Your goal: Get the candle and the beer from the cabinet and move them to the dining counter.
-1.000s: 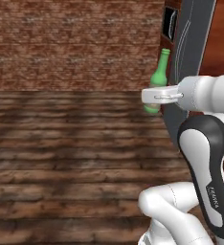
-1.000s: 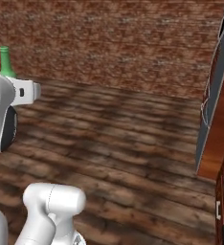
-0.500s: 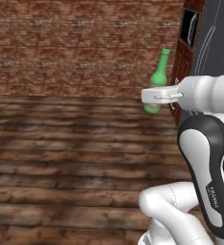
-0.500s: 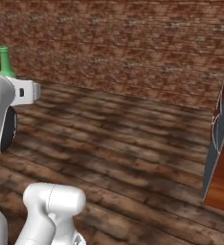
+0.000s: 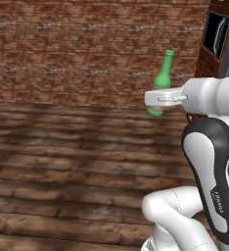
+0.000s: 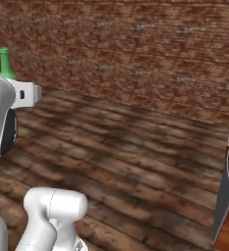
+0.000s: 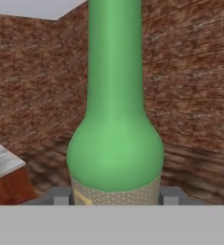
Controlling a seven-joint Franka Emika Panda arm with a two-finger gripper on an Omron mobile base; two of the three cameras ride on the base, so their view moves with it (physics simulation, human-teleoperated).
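My gripper (image 5: pixel 158 101) is shut on the beer (image 5: pixel 163 74), a slim green bottle with a pale label. It holds the bottle upright in mid-air, high over the wooden floor, clasping the lower body. In the right base view the beer's neck (image 6: pixel 5 63) sticks up behind the white hand at the far left. In the hand view the beer (image 7: pixel 115 139) stands close before the camera, with the gripper (image 7: pixel 115 198) clamped on either side of its label. The candle is out of view. I cannot tell whether the cabinet or the dining counter is in view.
A red brick wall (image 5: pixel 77 54) runs across the back, above a dark plank floor (image 5: pixel 72 157). A reddish-brown wooden unit with a dark panel (image 5: pixel 218 35) stands at the right edge. A white-grey slab on a reddish base (image 7: pixel 4 167) shows low on the left in the hand view.
The whole picture has shifted in both base views, so the camera has moved; the reddish unit now sits further right. The beer stays in my grip, unchanged relative to the arm.
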